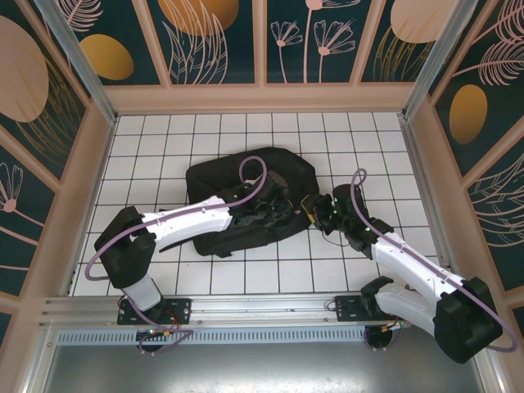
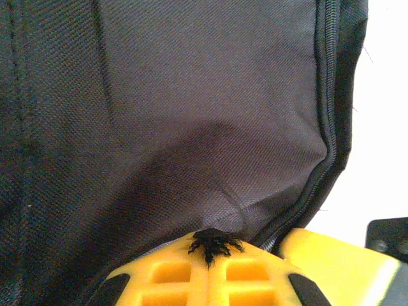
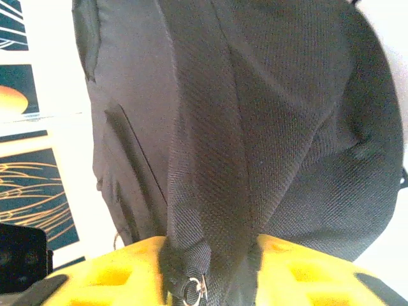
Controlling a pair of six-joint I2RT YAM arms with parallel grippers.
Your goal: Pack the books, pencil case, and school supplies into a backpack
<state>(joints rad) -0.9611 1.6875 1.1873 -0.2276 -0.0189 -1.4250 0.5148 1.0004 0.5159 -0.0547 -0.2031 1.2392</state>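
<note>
Nearest the lens, the left gripper [image 2: 211, 247] is clamped shut on the frayed black cord of the backpack's zipper pull, probably to work the zipper. The right gripper [image 3: 213, 271] straddles a strap [image 3: 210, 159] with its jaws apart; whether they press it I cannot tell. The backpack lies flat on the table [image 1: 246, 274] between both arms, long axis left to right, its top end unclear.
</note>
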